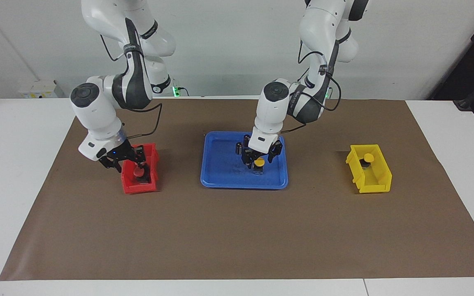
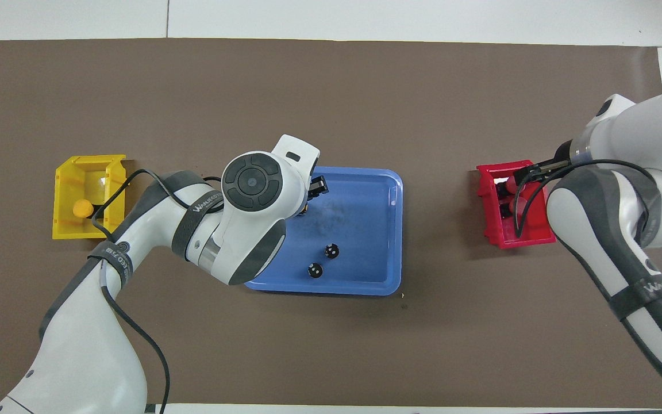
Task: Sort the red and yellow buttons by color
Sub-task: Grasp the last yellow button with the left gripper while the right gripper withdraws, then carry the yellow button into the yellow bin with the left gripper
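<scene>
Left gripper (image 1: 257,159) down around the yellow button (image 1: 259,163) in the blue tray (image 1: 220,181), frame centre; whether it grips yet, cannot tell. Close squarely on the base, lift straight. Right gripper (image 1: 115,161), fingers apart, at the red bin (image 1: 138,188), mid-left, red button (image 1: 138,173) inside. Yellow bin (image 1: 379,181) mid-right.

A matt brown paper sheet (image 1: 237,230) covers the smooth white desk (image 1: 19,164). The blue tray (image 1: 220,181), red bin (image 1: 138,187) and yellow bin (image 1: 375,185) look like glossy plastic.
</scene>
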You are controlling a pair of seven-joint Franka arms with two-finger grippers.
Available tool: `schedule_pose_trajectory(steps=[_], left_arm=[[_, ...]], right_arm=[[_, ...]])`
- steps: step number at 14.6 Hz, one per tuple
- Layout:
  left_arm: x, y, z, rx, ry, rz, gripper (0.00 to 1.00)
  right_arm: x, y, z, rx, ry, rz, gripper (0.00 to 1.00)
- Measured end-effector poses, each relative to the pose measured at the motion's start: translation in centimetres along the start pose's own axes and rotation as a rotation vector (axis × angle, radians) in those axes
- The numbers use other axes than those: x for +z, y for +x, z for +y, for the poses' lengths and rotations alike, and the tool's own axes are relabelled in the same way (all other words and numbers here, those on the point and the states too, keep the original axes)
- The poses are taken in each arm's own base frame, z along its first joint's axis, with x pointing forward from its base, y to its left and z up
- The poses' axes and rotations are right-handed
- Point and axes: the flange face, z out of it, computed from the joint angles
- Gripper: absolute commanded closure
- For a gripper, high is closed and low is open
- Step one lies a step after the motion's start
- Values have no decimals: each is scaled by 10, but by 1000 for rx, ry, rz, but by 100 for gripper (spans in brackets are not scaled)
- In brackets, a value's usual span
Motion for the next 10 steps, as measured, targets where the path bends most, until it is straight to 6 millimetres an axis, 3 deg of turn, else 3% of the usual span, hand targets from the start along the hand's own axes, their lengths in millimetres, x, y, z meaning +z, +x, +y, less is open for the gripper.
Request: schedule_pose_trajectory(steps=[2,7,8,10], left_arm=[[1,1,-1,3,7,4,97],[0,1,-1,14,25,6,99],[-4,4,-1,12,36,-1,99],[-32,17,2,-3,64,-15,99]], right_arm=[[-41,-1,-1,1,0,-25,0],[-126,-19,0,33,1,-83,0],[-141,-23,5,47,0,-84,0],[-162,-32,20,80,2,-95,0]])
